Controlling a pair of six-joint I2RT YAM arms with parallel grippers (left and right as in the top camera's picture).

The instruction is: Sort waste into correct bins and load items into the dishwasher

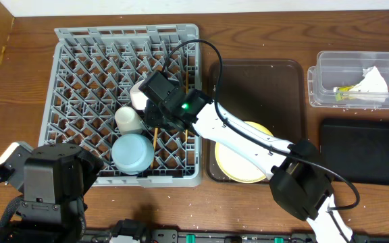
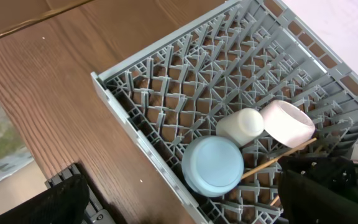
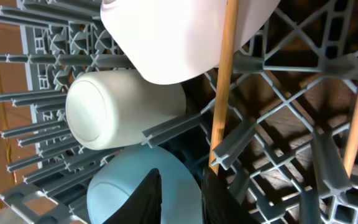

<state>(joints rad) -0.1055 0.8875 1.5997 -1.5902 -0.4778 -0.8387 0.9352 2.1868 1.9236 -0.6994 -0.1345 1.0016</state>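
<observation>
Appearing only overhead, napkin [image 1: 373, 82] lies in clear tub [image 1: 316, 84].

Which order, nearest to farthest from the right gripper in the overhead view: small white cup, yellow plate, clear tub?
From the right gripper:
1. Small white cup, just beside it in the rack.
2. Yellow plate, on the brown tray.
3. Clear tub, far right, beyond the tray.

Brown tray [image 1: 255, 81] on wooden table [image 1: 262, 37]
</observation>
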